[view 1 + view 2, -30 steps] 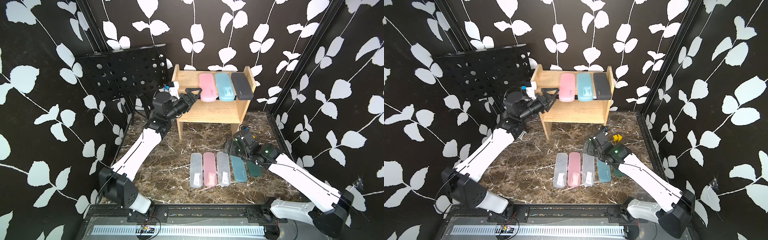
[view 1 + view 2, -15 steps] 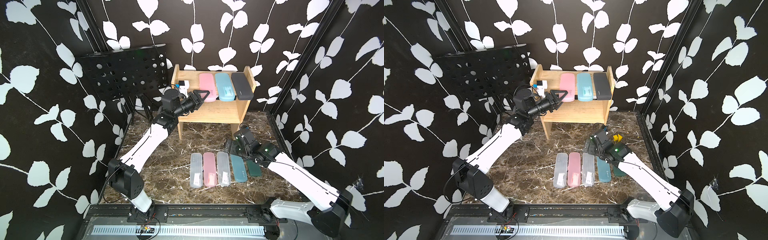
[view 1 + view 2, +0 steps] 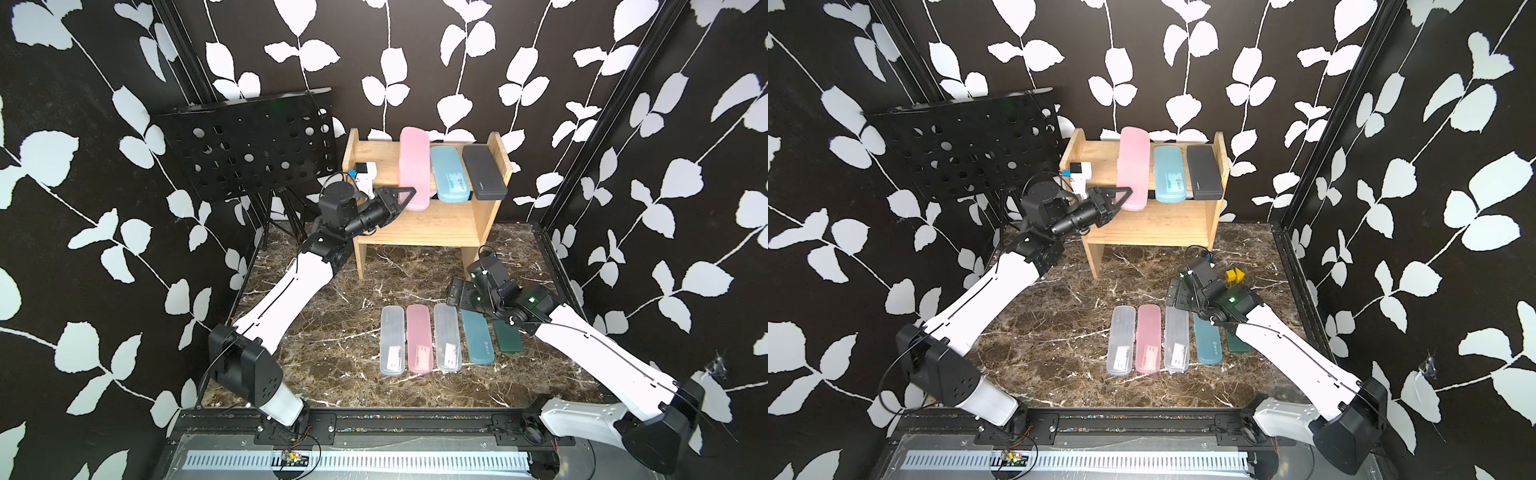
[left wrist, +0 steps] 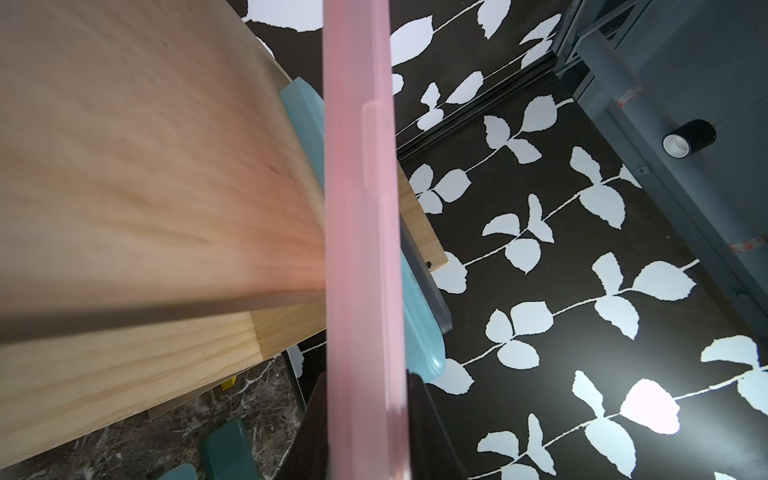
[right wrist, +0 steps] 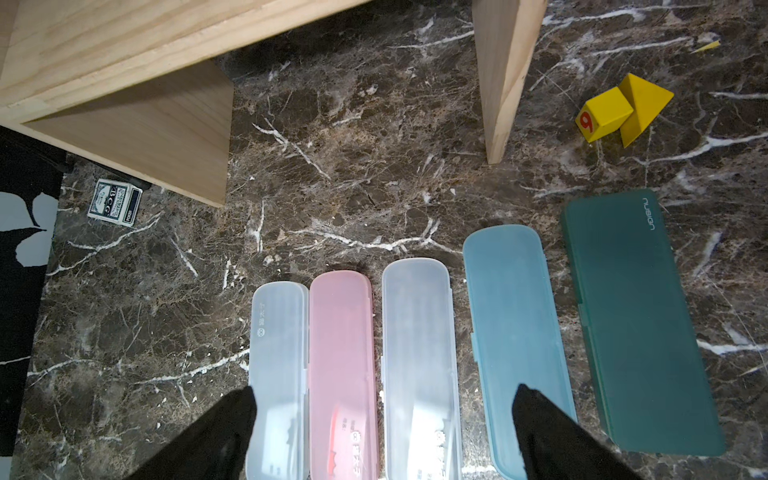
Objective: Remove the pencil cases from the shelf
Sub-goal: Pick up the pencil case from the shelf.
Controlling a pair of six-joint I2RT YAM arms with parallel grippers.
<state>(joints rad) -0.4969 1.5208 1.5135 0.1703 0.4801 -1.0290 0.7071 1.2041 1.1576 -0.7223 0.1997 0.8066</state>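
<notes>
Left tool (image 3: 409, 192) pressed shut on the near end of the pink pencil case (image 3: 414, 166), at the top tier of the shelf (image 3: 432, 222).

With so long a case held by one end, it could swing in the grip. It could also drag the light blue case (image 3: 449, 176) just beside it, which overhangs the front edge, and tip it off. The dark grey case (image 3: 484, 172) lies beyond. A second ago this tool was spread and short of the shelf, and the pink case lay flat. Now the case looks tilted, possibly with its far end raised. The right tool (image 5: 384, 390) hangs spread and empty above five cases (image 3: 440, 340) lying in a row on the tabletop (image 3: 332, 332).
</notes>
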